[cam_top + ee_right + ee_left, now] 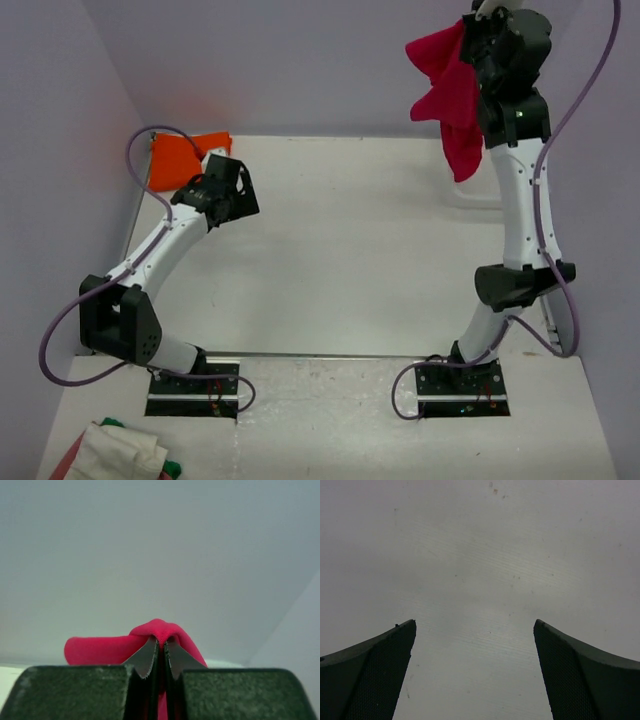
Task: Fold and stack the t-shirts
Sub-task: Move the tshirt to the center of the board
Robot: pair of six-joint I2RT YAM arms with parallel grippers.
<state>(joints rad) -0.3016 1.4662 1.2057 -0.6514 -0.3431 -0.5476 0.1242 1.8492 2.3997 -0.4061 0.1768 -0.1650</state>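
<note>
Dangling, seen overhead and from the right wrist, crimson t-shirt (450, 95) seems bunched in clamped right fingers (145, 661); left fingers (375, 675) spread.

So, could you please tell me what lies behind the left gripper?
The orange t-shirt lies behind the left gripper, in the far-left corner of the table. The gripper and a cable cover part of it.

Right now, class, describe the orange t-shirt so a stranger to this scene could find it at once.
Start at the white table and go to its far left corner, beyond the left arm. The orange t-shirt lies folded there. Unlike the crimson-red t-shirt hanging from the raised right arm, it is bright orange and lying down.
</note>
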